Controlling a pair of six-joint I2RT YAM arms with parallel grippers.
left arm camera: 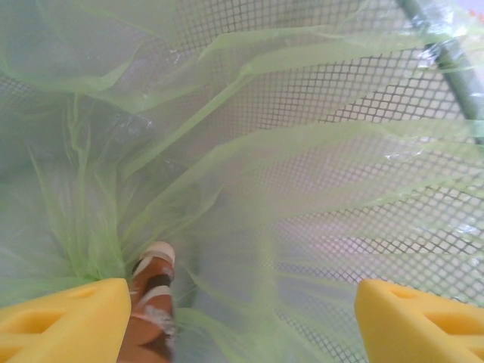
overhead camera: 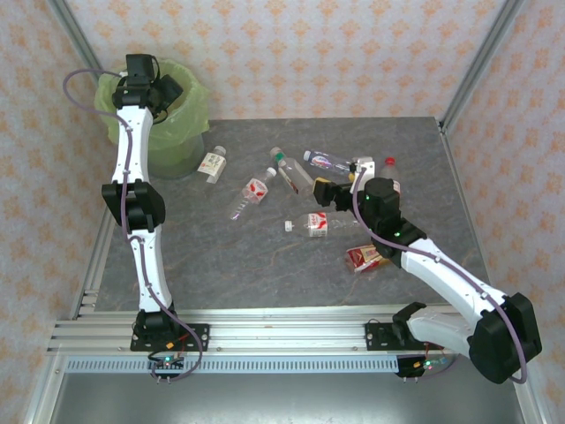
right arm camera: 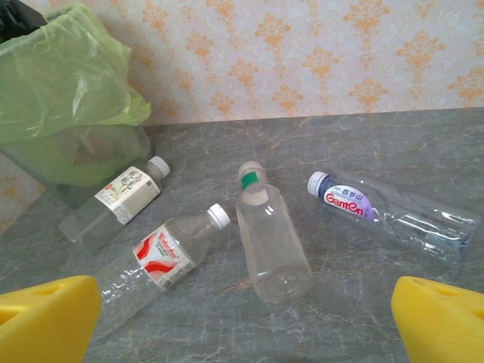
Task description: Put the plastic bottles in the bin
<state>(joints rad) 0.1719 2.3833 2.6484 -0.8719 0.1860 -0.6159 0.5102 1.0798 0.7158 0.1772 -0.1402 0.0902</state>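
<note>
Left gripper [overhead camera: 159, 91] hangs over the mouth of the bin [overhead camera: 190, 132]. The arm is stretched far forward and the wrist bent down into it, which I'd judge a drop pose. Right gripper [overhead camera: 323, 191] sits high over the table [overhead camera: 221, 256], well right of the bin, with the elbow folded and the wrist aimed bin-ward at the loose bottles [overhead camera: 252, 194]. About seven lie on their sides right of the bin. The beige-label bottle [overhead camera: 212, 163] is just beside it and the orange bottle [overhead camera: 365, 257] is farthest.

Left wrist view: jaws spread wide with nothing between them. A brown bottle [left arm camera: 155, 299] lies deep in the bin, on the green bag [left arm camera: 227, 189]. It is not gripped, so one is in.

Right wrist view: jaws wide apart and empty, high over the table. Ahead, going away from the bin, are the beige-label bottle beside it, the red-white bottle [right arm camera: 151, 261], the green-neck bottle [right arm camera: 268, 234], then the purple-label bottle [right arm camera: 386, 212]. The green-neck one is most central between the fingers, so it's the likely next pick. It lies on its side and could roll when nudged.
</note>
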